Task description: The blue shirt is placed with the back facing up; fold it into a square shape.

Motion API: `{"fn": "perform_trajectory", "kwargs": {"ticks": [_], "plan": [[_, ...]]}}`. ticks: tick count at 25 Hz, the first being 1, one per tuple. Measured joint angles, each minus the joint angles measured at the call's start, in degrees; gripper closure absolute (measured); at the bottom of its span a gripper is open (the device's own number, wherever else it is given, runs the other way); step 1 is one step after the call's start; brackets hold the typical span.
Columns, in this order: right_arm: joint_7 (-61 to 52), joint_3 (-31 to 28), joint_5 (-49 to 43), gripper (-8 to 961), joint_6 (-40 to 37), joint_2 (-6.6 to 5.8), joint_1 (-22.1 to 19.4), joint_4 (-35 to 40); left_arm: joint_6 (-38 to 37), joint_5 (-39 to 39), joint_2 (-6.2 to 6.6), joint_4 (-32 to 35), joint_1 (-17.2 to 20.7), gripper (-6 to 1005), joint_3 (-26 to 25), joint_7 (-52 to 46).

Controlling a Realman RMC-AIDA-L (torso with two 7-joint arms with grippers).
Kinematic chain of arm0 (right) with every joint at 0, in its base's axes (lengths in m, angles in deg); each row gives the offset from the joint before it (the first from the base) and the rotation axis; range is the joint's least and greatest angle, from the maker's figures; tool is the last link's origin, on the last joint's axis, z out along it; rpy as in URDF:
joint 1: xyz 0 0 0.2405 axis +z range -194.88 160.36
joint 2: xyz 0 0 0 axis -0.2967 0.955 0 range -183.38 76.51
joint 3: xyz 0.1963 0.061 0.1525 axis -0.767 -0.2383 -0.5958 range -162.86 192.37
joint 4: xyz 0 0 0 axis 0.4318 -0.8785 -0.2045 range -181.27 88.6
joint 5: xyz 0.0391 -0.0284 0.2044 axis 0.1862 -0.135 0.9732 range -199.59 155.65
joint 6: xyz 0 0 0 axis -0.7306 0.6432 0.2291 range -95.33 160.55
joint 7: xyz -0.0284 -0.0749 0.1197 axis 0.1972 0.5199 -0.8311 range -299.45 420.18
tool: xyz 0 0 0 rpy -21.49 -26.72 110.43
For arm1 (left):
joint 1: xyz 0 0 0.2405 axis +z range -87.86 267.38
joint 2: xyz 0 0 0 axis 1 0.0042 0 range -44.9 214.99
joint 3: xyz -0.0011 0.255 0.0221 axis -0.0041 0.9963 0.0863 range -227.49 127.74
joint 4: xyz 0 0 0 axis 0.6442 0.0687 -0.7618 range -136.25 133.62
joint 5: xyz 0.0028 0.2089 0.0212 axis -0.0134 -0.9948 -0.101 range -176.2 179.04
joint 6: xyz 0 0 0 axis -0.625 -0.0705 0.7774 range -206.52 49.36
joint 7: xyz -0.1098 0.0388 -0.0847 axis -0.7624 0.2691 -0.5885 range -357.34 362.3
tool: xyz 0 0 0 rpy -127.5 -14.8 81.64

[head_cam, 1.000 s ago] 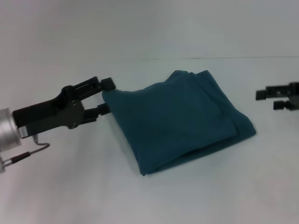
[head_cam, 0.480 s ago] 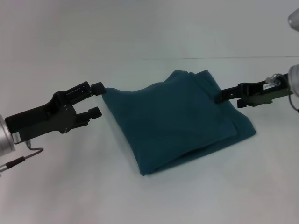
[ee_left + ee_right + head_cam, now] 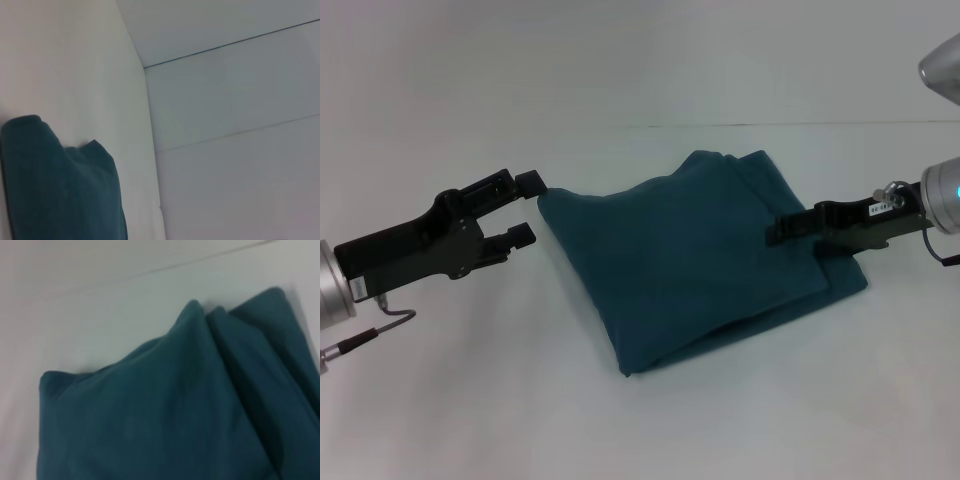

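The folded blue shirt (image 3: 700, 260) lies on the white worktop (image 3: 470, 400). Left gripper (image 3: 527, 207), fingers released, sits just left of it; right gripper (image 3: 780, 232) is over its right side, finger state unclear.

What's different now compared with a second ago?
The left tool has backed slightly away from the blue shirt corner. The right tool has swung in from the edge and now reaches over the shirt's right side. The folded shirt itself has barely shifted on the table.
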Motion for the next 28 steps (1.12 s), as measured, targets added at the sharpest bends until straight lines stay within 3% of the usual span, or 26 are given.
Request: {"fn": "perform_trajectory", "kwargs": {"ticks": [10,20,28], "plan": [[-2.06,0.19,-0.17,53,-4.27,-1.01,-1.48,1.88,1.11,0.36,-0.28,-0.04,-0.18,66,-0.04,0.18],[-1.88,2.58,-0.20,73,-0.72,1.13,-1.44,0.74,1.54,0.38,-0.37,-0.35,-0.26,66,-0.10,0.62],[-2.60,3.40,0.10,90,0.82,1.34,-1.53,-0.14,1.59,0.45,-0.34,-1.36,-0.28,67,-0.48,1.40]]}}
